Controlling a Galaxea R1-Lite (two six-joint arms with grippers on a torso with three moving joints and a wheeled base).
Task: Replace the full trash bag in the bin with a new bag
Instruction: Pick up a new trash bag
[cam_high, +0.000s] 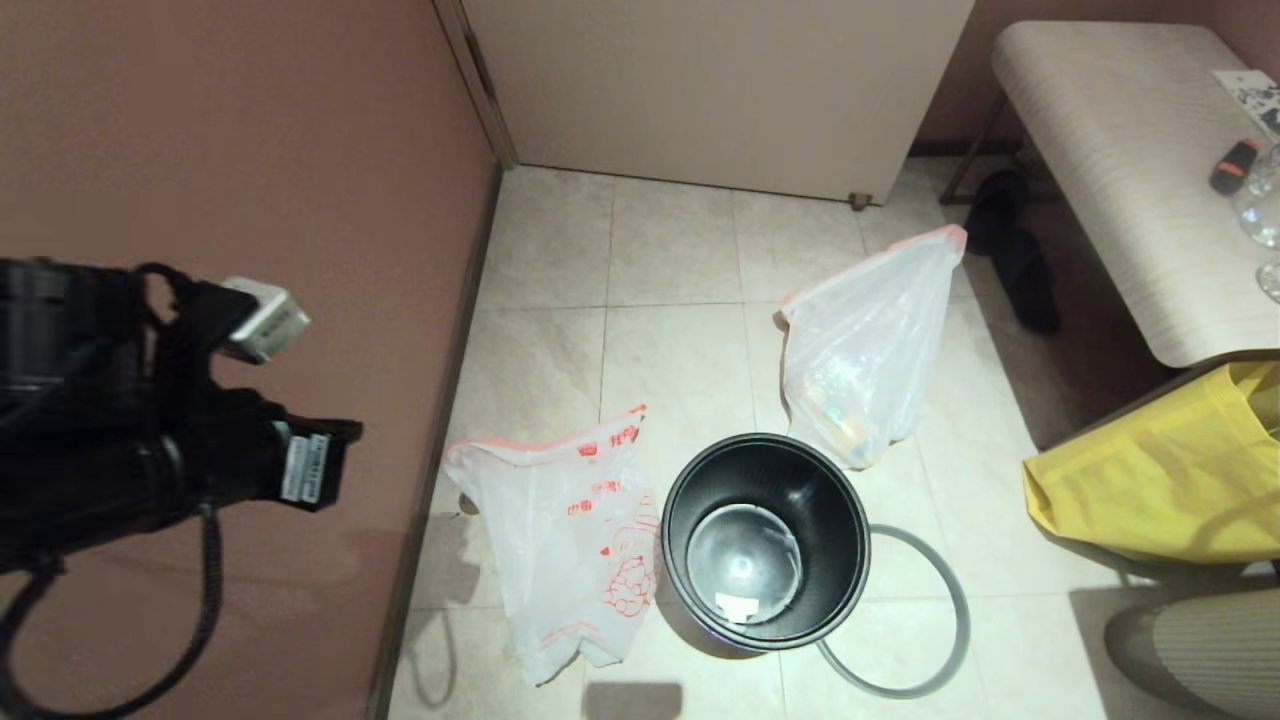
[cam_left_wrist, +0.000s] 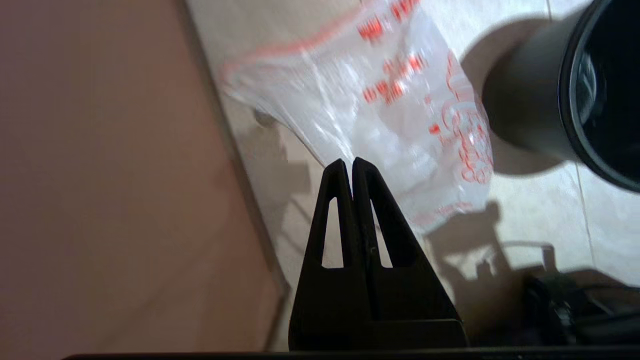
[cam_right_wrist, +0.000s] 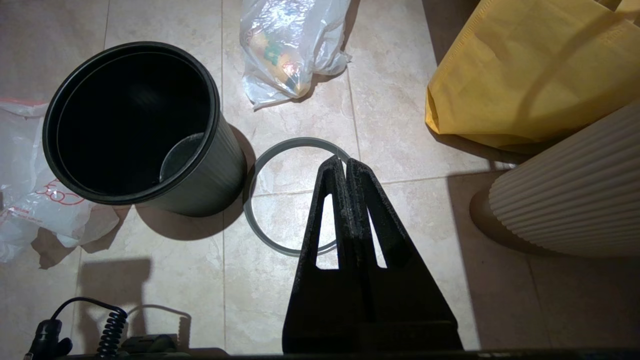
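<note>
Left gripper (cam_left_wrist: 352, 162) closed, empty, above new bag (cam_left_wrist: 395, 115); right gripper (cam_right_wrist: 345, 162) closed, empty, over hoop (cam_right_wrist: 280, 155).

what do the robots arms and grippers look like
The left arm is matte black and bulky, with a small silver-white box on top, a white printed label and a black cable looping below. Both the left gripper and the right gripper have black triangular fingers with slot-like cutouts.
</note>
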